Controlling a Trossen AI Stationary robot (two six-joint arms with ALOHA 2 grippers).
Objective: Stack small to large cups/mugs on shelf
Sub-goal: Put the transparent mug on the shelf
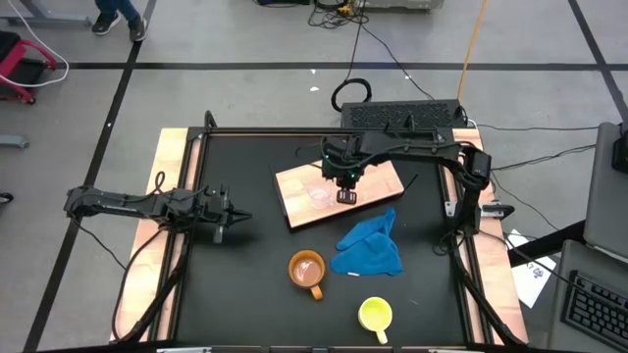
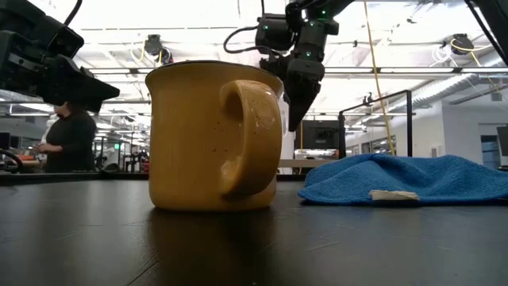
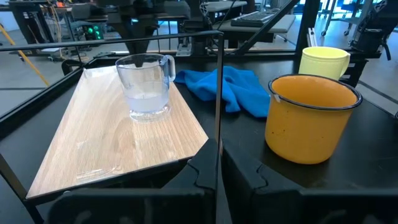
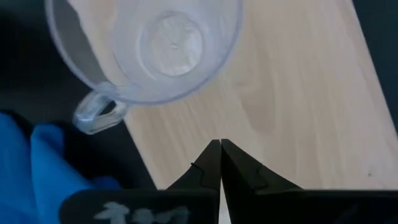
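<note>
1. I see my right claw (image 1: 346, 195) over the wooden shelf (image 1: 378, 179), pointing down at the board, its two fingers pressed together with nothing between them. In the right wrist view the fingertips meet over bare wood, just beside the glass cup.
2. The small clear glass cup (image 1: 320, 194) stands upright on the shelf, handle on the side toward the blue cloth (image 1: 370, 247). It stands free of the claw. In the left wrist view it sits near the middle of the board (image 3: 93, 143).
3. The shelf lies flat on the black counter (image 1: 245, 284), angled, toward the far half of the counter.
4. The orange mug (image 1: 306, 268) stands upright on the counter, nearer me than the shelf and just beside the blue cloth. In the low view it fills the foreground (image 2: 210, 135), handle facing the camera.
5. The yellow mug (image 1: 375, 314) stands upright near the front edge of the counter, well apart from the shelf.
6. My left claw (image 1: 229, 218) hangs at the left side of the counter, fingers nearly touching, holding nothing.
7. A person (image 2: 70, 137) stands in the room behind the counter.
</note>
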